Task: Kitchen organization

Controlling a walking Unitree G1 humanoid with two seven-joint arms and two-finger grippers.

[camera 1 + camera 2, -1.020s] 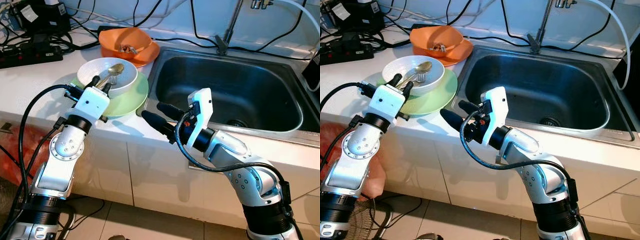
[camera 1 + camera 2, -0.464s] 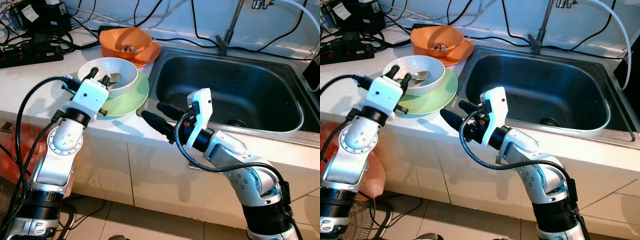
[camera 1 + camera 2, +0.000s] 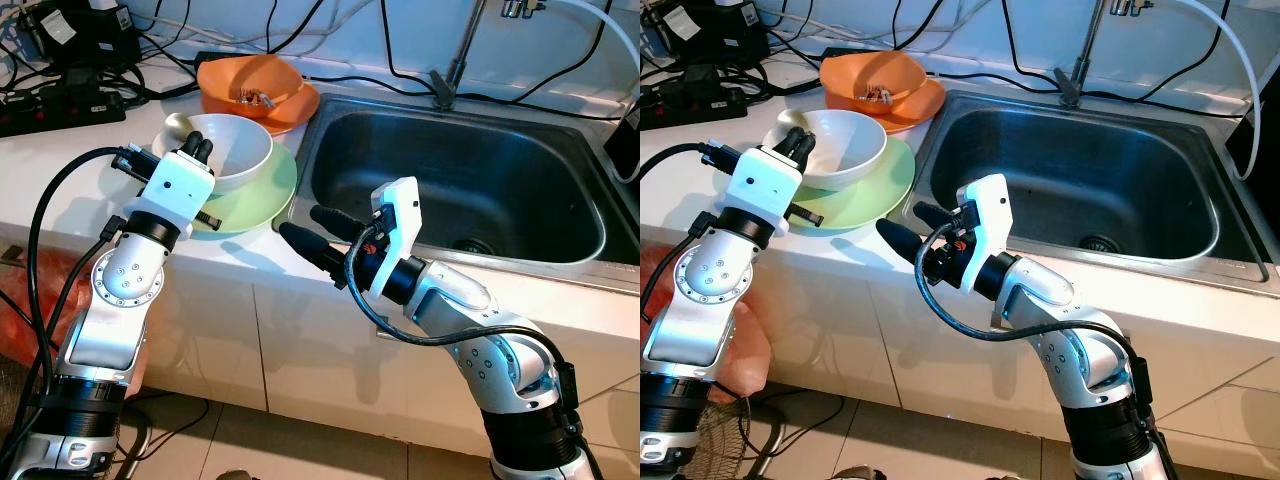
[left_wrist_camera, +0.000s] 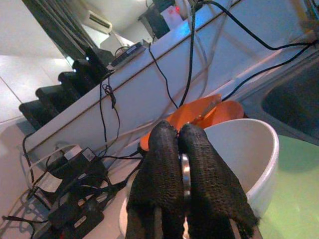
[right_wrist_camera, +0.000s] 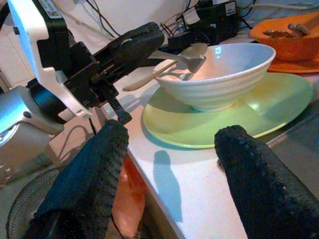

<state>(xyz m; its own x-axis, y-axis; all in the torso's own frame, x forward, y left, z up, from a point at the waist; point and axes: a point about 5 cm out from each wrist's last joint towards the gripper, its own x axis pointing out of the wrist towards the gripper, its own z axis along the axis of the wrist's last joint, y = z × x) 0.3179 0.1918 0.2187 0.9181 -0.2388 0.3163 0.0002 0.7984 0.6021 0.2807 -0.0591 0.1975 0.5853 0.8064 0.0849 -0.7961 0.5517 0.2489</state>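
On the white counter [image 3: 60, 170] left of the sink [image 3: 470, 190], the left gripper [image 3: 198, 150] pinches the handles of a spoon and fork [image 5: 187, 56] and holds them at the near rim of the white bowl [image 3: 240, 150]. A second ago this cutlery lay inside the bowl with the gripper short of the rim; now the bowl is empty and the spoon's bowl [image 3: 178, 123] shows behind the fingers, lifted clear. By this reading the cutlery is freed from the stack and is ready to be carried elsewhere, probably toward the sink or the orange dishes.

In the left wrist view, the two fingers [image 4: 162, 169] are pressed together on a thin strip of bright metal. The right gripper [image 3: 315, 230] hangs over the counter edge beside the sink, fingers spread and empty, unchanged in place.

Materials: the bowl is glossy white, ribbed on its outer wall, and sits on a smooth pale green plate [image 3: 262, 195]. The cutlery is polished metal. Behind them an orange bowl on an orange plate [image 3: 262, 88] holds more metal cutlery. The sink is brushed steel with rounded corners. The finger pads are black and coarsely knitted in texture.
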